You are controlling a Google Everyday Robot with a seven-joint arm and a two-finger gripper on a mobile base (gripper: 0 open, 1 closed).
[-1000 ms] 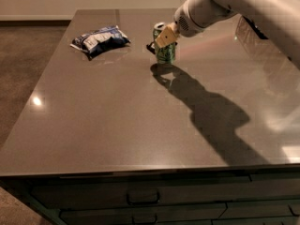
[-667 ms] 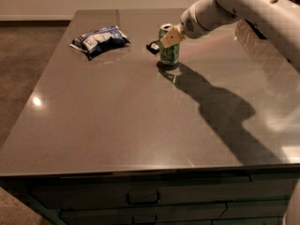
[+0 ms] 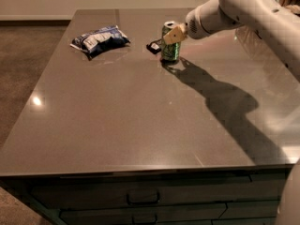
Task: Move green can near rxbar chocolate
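The green can (image 3: 169,48) stands upright at the back middle of the grey table (image 3: 140,125), its base on or just above the surface. My gripper (image 3: 172,34) reaches in from the right and is opening around the can's upper half, with a tan finger (image 3: 174,33) across its front. The rxbar chocolate (image 3: 153,47), a small flat black bar, lies just left of the can, almost touching it.
A crinkled blue-and-white snack bag (image 3: 100,40) lies at the back left of the table. My white arm (image 3: 243,8) crosses the back right corner and casts a long shadow to the right. Drawers with handles (image 3: 143,198) run below the front edge.
The gripper has carried the can a little to the right and lowered it, from a raised hold down to the table beside the black bar.
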